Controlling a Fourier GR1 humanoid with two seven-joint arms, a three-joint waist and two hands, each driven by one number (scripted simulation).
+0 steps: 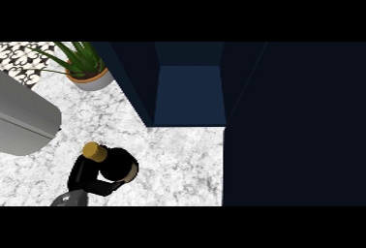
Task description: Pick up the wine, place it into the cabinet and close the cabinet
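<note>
The wine bottle point(94, 152) is dark with a gold cap and stands on the marble counter at the lower left. My left hand point(119, 166) comes in from the lower edge and curls round the bottle's body, leaving most of it in view. The dark blue cabinet point(190, 92) stands to the upper right of the bottle with its inside showing. Its open door point(297, 126) fills the right side of the view. My right hand does not show.
A potted green plant point(87, 72) stands at the back left, beside the cabinet. A grey rounded appliance point(22, 121) sits at the left edge. Bare marble counter point(182, 160) lies between the bottle and the cabinet's opening.
</note>
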